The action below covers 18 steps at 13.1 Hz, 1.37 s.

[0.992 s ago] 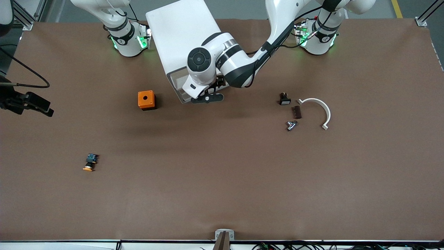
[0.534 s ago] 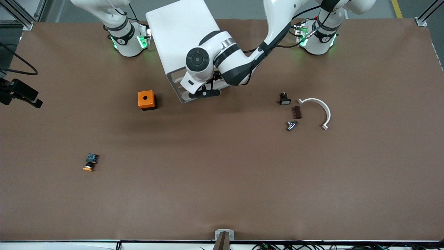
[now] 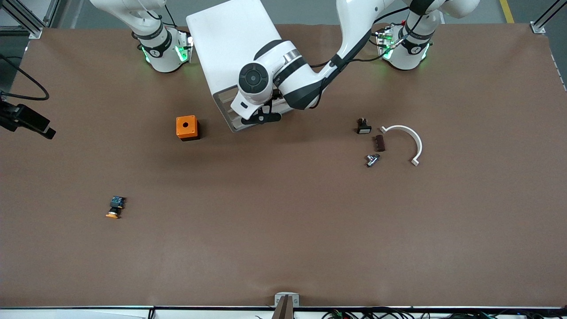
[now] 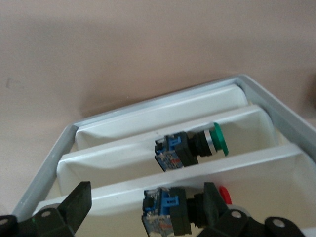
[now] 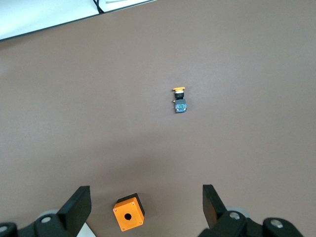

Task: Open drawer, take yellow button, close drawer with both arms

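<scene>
Brown table (image 3: pixel 283 230); white cabinet (image 3: pixel 226 35); orange box (image 3: pixel 186 127); orange-capped button (image 3: pixel 115 207) with black-and-blue body; white curved bracket (image 3: pixel 409 137).

A brown table (image 3: pixel 283 230) fills the view, evenly lit. Grey floor (image 3: pixel 310 11) with a yellow stripe (image 3: pixel 506 11) borders it.

Left wrist view: left gripper (image 4: pixel 145 210) with fingers (image 4: pixel 76 205) spread wide, nothing between them, hovering in front of the white cabinet (image 4: pixel 44 168). Stacked white drawers sit inside the cabinet's frame. One drawer (image 4: pixel 123 155) holds a pushbutton with green cap (image 4: pixel 192 146) and blue-black body, lying on its side. The adjacent drawer (image 4: pixel 276 173) holds a pushbutton with red cap (image 4: pixel 182 210), partly hidden by one finger. Brown table (image 4: pixel 148 49) around cabinet.
</scene>
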{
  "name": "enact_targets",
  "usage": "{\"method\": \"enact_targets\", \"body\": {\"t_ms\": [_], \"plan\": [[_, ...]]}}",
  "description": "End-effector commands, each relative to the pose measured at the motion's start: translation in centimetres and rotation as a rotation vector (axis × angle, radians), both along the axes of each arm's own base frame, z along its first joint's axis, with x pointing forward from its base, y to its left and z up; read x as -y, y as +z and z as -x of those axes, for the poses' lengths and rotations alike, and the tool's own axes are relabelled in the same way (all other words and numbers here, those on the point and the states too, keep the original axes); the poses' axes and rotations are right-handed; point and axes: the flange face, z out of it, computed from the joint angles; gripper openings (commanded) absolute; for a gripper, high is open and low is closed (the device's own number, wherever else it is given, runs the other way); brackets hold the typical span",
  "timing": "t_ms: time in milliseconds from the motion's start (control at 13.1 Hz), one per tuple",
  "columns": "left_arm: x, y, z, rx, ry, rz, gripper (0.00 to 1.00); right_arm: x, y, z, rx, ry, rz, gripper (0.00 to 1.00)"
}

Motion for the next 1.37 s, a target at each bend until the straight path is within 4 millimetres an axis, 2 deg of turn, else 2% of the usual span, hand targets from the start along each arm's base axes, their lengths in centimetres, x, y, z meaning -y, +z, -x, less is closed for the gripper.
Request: {"method": "enact_targets", "body": {"t_ms": [0, 229, 305, 687, 992, 1145, 1297], "plan": [[-4.9, 3.0, -6.0, 0.014, 0.105, 0.015, 1.00, 0.1, 0.2, 0.5, 0.007, -0.021, 0.008, 1.00], [-11.6, 5.3, -13.1, 0.082, 0.215, 0.009, 1.00, 0.0, 0.2, 0.5, 0.006, -0.025, 0.007, 1.00], [-14.0, 6.7, -15.1, 0.136, 0.235, -0.008, 1.00, 0.0, 0.3, 0.6, 0.007, -0.025, 0.007, 1.00], [-25.1, 13.1, -21.9, 0.331, 0.348, -0.076, 1.00, 0.0, 0.2, 0.5, 0.009, -0.025, 0.007, 1.00], [-32.8, 17.1, -24.7, 0.401, 0.363, -0.061, 1.00, 0.1, 0.2, 0.6, 0.007, -0.027, 0.007, 1.00], [-35.6, 19.5, -24.9, 0.424, 0.345, -0.058, 1.00, 0.0, 0.1, 0.5, 0.006, -0.025, 0.009, 1.00], [-37.3, 20.9, -24.8, 0.429, 0.327, -0.062, 1.00, 0.2, 0.7, 0.7, 0.015, -0.027, 0.007, 1.00]]}}
